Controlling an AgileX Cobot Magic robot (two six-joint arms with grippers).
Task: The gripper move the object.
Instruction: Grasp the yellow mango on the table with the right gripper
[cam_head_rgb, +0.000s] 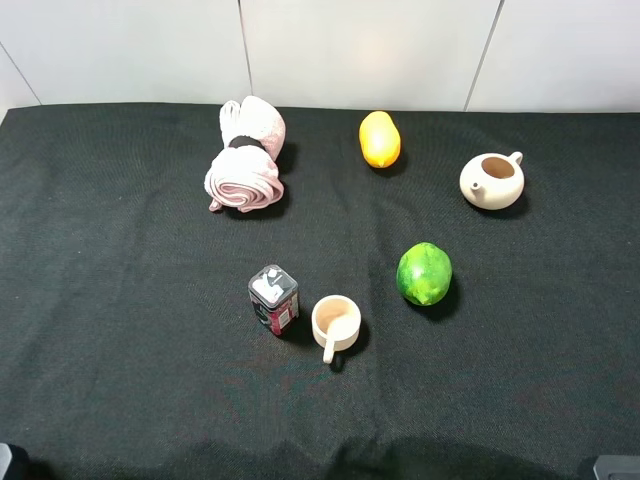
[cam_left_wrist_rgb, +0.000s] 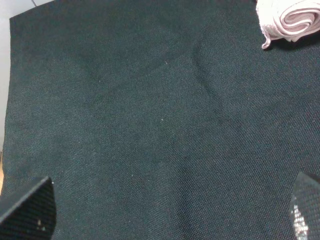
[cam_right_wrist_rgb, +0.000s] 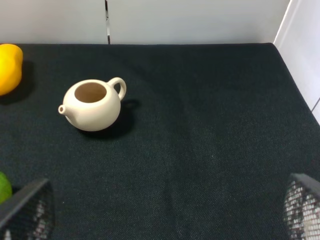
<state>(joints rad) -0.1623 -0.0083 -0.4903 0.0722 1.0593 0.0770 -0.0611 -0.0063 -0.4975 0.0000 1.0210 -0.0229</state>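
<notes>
The orange-yellow mango (cam_head_rgb: 379, 139) lies on the black cloth at the back, right of centre. Its edge also shows in the right wrist view (cam_right_wrist_rgb: 9, 67). My left gripper (cam_left_wrist_rgb: 167, 212) is open and empty over bare cloth at the front left, far from the mango. My right gripper (cam_right_wrist_rgb: 162, 210) is open and empty at the front right, with the mango well beyond it. In the high view only small bits of the arms show at the bottom corners, the left arm (cam_head_rgb: 8, 462) and the right arm (cam_head_rgb: 615, 467).
A round green fruit (cam_head_rgb: 424, 273) lies in front of the mango. A cream teapot (cam_head_rgb: 492, 180) stands to the mango's right. A rolled pink towel (cam_head_rgb: 247, 157) lies at the back left. A small tin (cam_head_rgb: 273, 298) and a cream cup (cam_head_rgb: 335, 323) stand at the front centre.
</notes>
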